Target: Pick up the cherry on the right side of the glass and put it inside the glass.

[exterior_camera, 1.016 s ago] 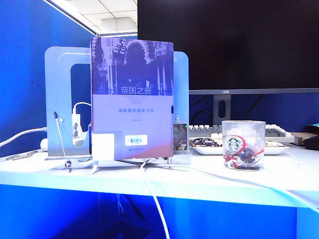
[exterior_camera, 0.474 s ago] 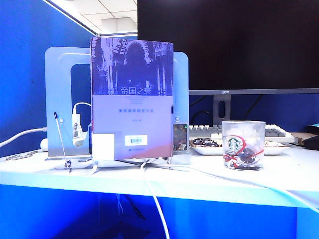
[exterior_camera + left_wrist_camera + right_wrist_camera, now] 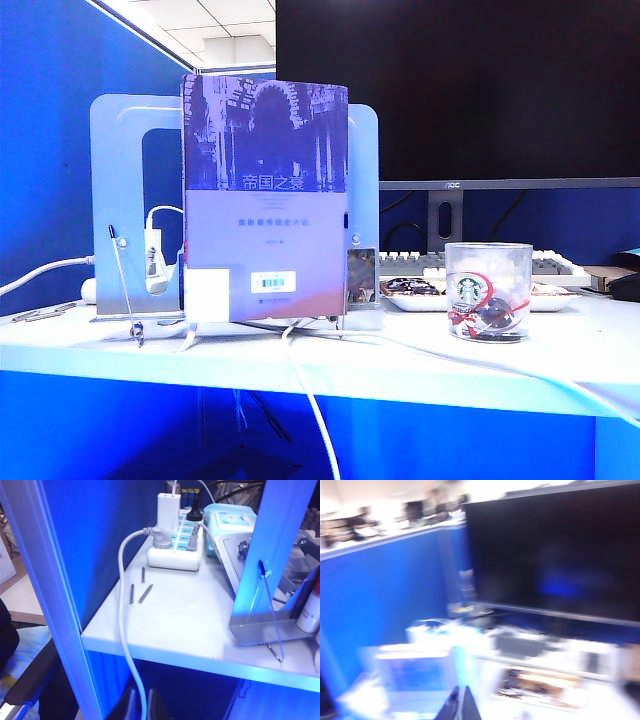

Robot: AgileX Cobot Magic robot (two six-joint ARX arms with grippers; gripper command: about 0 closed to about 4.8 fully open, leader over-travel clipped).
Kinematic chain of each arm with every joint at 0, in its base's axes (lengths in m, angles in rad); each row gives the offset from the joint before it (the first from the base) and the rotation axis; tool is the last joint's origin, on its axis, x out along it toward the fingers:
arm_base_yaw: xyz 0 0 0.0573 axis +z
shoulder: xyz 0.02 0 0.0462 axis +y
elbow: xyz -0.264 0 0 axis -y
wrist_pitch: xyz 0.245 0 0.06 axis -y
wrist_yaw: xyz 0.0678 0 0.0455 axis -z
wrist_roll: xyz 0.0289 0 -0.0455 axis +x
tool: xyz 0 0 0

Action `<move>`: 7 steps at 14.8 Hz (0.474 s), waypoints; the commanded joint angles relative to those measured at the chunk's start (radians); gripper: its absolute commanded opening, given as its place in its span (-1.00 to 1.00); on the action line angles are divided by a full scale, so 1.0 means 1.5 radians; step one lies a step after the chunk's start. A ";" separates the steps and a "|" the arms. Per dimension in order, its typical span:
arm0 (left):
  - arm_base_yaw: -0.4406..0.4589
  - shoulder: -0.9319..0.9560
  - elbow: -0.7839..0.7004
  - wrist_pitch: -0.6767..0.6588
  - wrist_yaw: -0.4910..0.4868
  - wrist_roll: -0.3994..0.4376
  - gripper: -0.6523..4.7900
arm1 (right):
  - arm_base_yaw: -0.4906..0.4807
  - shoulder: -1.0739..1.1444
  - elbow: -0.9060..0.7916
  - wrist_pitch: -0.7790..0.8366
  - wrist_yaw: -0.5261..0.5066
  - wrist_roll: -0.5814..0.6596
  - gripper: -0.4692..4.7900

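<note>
Nothing moved | cherry (image 3: pixel 494 316) inside glass (image 3: pixel 488 290) | right jaws (image 3: pixel 459 700) together, apart from it | left jaws (image 3: pixel 140 705) together

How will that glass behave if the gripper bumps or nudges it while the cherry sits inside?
The glass is short and wide, standing upright on the white table, so it probably slides rather than tips. Its clear wall looks smooth, likely slippery to pinch. The round dark cherry at its bottom would probably roll around inside.
</note>
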 commanded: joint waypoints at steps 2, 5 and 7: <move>0.000 -0.002 -0.001 -0.008 0.003 -0.002 -0.57 | -0.001 -0.061 -0.175 0.199 0.094 -0.059 -0.82; 0.000 -0.002 -0.001 -0.008 0.003 -0.002 -0.57 | -0.001 -0.080 -0.402 0.410 0.122 -0.059 -0.82; 0.000 -0.002 -0.001 -0.008 0.003 -0.002 -0.57 | -0.001 -0.082 -0.500 0.417 0.137 -0.059 -0.82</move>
